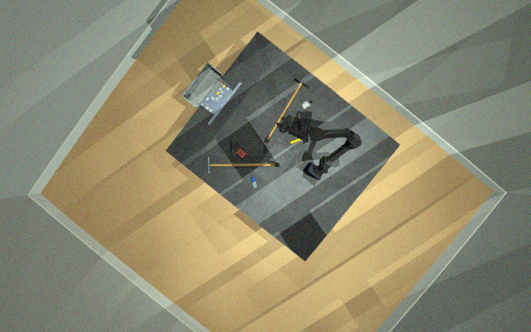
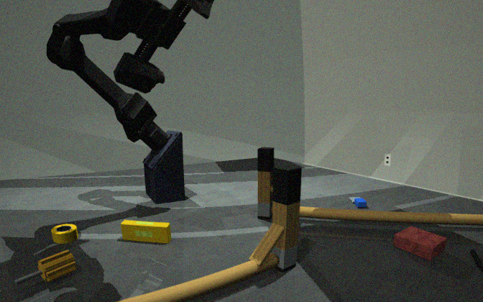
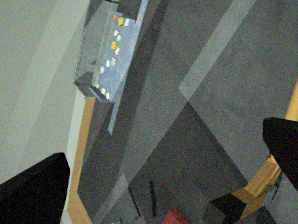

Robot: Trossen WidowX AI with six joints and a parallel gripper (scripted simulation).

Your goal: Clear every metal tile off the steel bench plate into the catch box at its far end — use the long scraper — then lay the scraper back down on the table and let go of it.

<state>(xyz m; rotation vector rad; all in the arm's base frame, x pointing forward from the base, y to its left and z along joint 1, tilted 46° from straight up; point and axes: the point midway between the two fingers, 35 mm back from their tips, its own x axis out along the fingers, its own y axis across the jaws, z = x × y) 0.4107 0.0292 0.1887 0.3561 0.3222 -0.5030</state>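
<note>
Several small white, yellow and orange tiles [image 1: 218, 92] [image 3: 114, 45] lie scattered on the steel plate [image 1: 215, 105] [image 3: 122, 65] at the table's far edge. The catch box [image 1: 201, 82] [image 3: 90, 55] adjoins the plate's far side. One wooden-handled tool [image 1: 284, 109] [image 2: 198, 281] has a wide dark head; another wooden-handled tool [image 1: 239, 164] [image 2: 386, 216] has a thin pale metal head. Both lie on the table with upright grip blocks. My gripper [image 2: 185, 48] [image 3: 166, 145] is open and empty, high above the table; the dark-headed tool's grip end shows below, near the right finger in the wrist view.
A red block [image 1: 240, 153] [image 2: 420, 243] lies between the tools, with thin black sticks [image 3: 153, 198] near it. A yellow box [image 1: 295, 141] [image 2: 146, 231], yellow tape ring [image 2: 64, 233] and orange-handled screwdriver [image 2: 56, 265] lie near the arm. A blue-and-white item [image 1: 254, 182] lies beside the pale-headed tool.
</note>
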